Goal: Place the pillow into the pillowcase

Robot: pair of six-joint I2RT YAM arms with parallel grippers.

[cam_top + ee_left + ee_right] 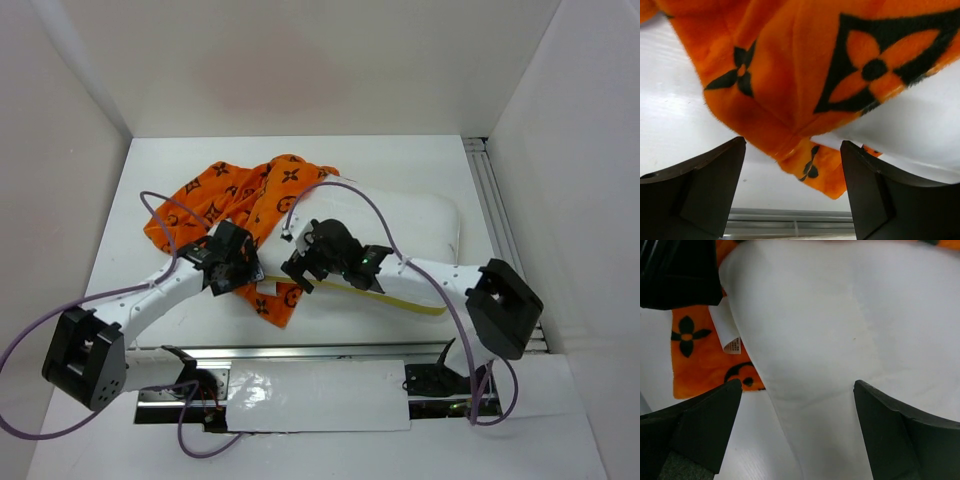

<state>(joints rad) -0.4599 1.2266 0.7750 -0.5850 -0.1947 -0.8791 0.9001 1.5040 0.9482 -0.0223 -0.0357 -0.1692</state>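
1. Your left jaws are released and stand wide apart. In the left wrist view a loose corner of the pillowcase [790, 65] hangs down between their tips, close to the right one, and neither tip clamps it.
2. Your right jaws are also released and spread wide. The pillow [840, 315] fills the view beyond them, and neither tip pinches it.
3. Just left of the right jaws, a small white label [730, 337] sticks out from the pillow's edge. It lies over a flat orange patch of the pillowcase.
4. From above, both sets of jaws sit near each other over the middle of the surface [400, 160]. The left is at the pillowcase's near edge and the right is at the pillow's left end.
5. The pillowcase lies crumpled left of centre, with its right part bunched over the pillow's left end.
6. The pillow lies right of centre on the surface. Its right end is bare, and its yellow seam [405, 300] runs along the near edge.
7. You cannot tell whether the pillow's left end is inside the case or only under it.
8. Your left arm [140, 300] reaches in from the near left and your right arm [440, 275] from the near right. A purple cable [375, 215] loops over the pillow.
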